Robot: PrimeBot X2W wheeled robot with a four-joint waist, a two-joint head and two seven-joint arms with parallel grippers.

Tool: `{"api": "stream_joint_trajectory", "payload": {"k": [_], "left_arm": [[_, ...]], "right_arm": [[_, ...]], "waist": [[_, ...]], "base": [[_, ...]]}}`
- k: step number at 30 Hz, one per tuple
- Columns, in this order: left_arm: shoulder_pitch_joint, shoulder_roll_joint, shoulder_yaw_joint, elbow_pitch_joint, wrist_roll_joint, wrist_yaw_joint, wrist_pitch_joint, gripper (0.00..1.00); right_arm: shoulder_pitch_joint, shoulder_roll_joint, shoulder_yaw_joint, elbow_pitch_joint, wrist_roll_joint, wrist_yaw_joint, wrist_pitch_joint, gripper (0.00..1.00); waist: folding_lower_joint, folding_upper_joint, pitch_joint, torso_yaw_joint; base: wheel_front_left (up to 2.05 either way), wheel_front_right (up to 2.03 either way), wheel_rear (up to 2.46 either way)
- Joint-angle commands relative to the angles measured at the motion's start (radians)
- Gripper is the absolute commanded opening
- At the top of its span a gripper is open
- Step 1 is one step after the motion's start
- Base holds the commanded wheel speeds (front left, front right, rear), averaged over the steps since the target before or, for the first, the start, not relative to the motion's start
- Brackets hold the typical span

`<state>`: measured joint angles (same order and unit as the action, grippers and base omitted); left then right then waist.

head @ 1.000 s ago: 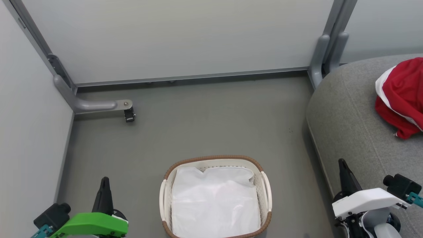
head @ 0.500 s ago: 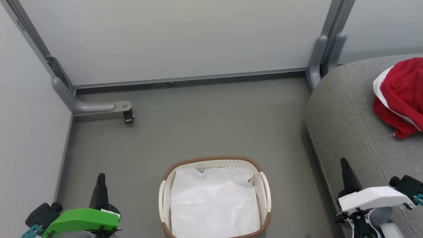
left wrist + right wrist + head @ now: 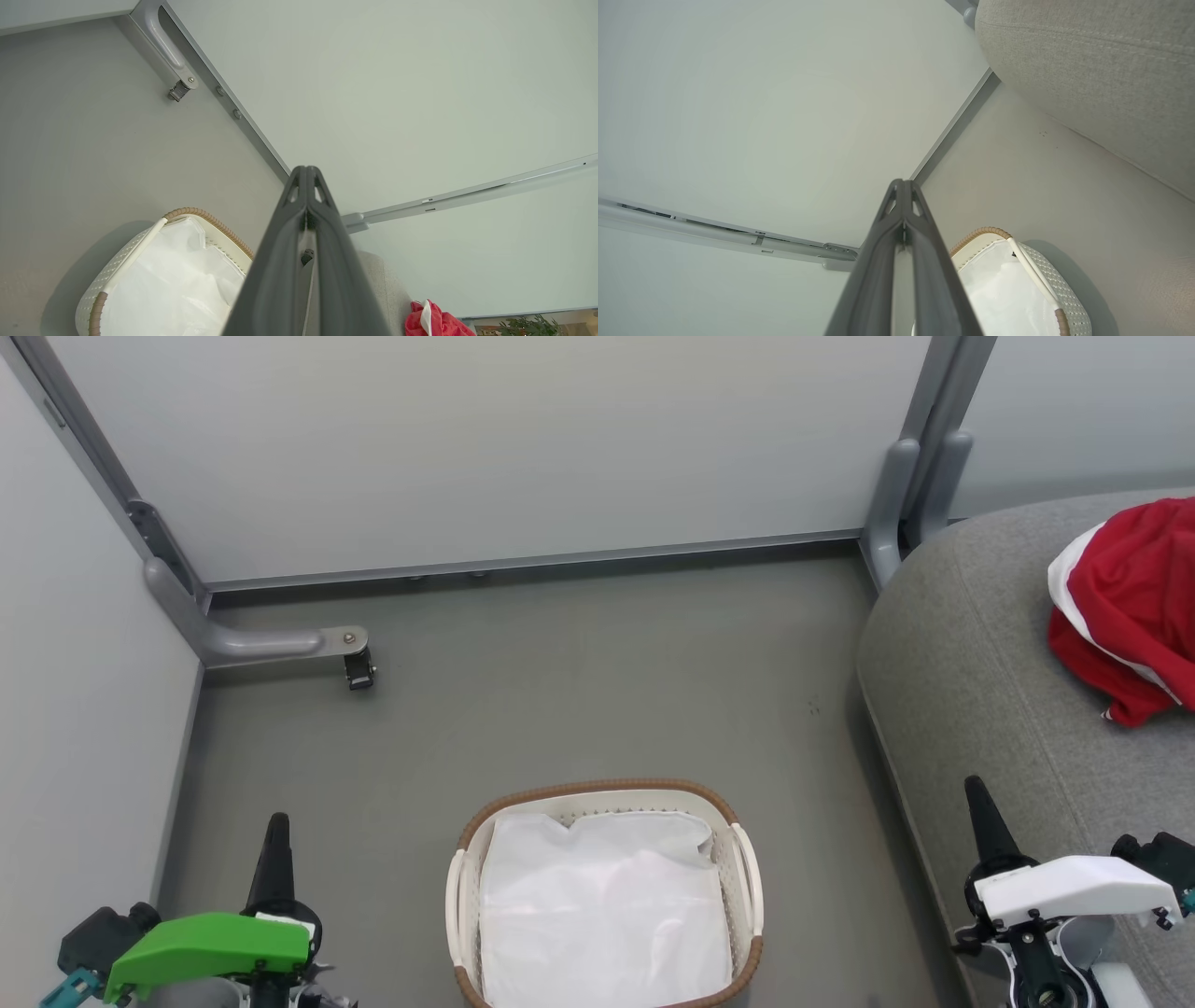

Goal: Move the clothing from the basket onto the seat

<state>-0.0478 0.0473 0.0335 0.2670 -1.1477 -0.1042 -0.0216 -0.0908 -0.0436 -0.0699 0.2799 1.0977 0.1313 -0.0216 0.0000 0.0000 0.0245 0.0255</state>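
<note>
Right, head view: small oval white perforated plastic basket with a brown woven rim (image 3: 597, 791) sits on the grey floor (image 3: 560, 691) at 6 o'clock, and what shows inside is a crumpled plain white sheet (image 3: 602, 915), no red on top. The red soft-fabric clothing with white panels (image 3: 1130, 607) lies in a heap on the large grey upholstered seat cushion (image 3: 980, 663) at about 2 to 3 o'clock, cut by the frame edge, so one garment or two, cannot tell. The left gripper (image 3: 276, 840) is at 7 o'clock and the right gripper (image 3: 982, 807) at 4 o'clock, each well apart from the basket and touching nothing. Both wrist views show the two dark fingers pressed together along their length, tips meeting, nothing pinched between them. Step in hand, as a judgement: the transfer looks done or close to it, arms parked low at either side of the basket. Whether a garment hides under the sheet cannot be told. Next move, if one is there: spread one pincer, come down over the basket at 6 o'clock, pinch red fabric only and leave the sheet, lift clear of the rim, swing toward 3 o'clock, release on the cushion beside the heap.
</note>
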Motion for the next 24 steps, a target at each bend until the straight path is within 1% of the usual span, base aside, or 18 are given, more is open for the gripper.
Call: {"api": "stream_joint_trajectory", "payload": {"k": [1,24], "left_arm": [[-0.025,0.005,0.009,-0.009,-0.029,-0.004,0.006,0.00],[-0.045,0.006,0.041,-0.017,-0.219,-0.015,0.064,0.00]], "right_arm": [[-0.014,-0.006,-0.005,-0.014,0.030,0.000,0.008,0.00],[-0.019,-0.007,-0.023,-0.025,0.241,-0.001,0.065,0.00]], "waist": [[0.0000,0.0000,-0.001,-0.001],[0.0000,0.0000,-0.008,-0.010]], "base": [[0.00,0.00,0.00],[0.00,0.00,0.00]]}}
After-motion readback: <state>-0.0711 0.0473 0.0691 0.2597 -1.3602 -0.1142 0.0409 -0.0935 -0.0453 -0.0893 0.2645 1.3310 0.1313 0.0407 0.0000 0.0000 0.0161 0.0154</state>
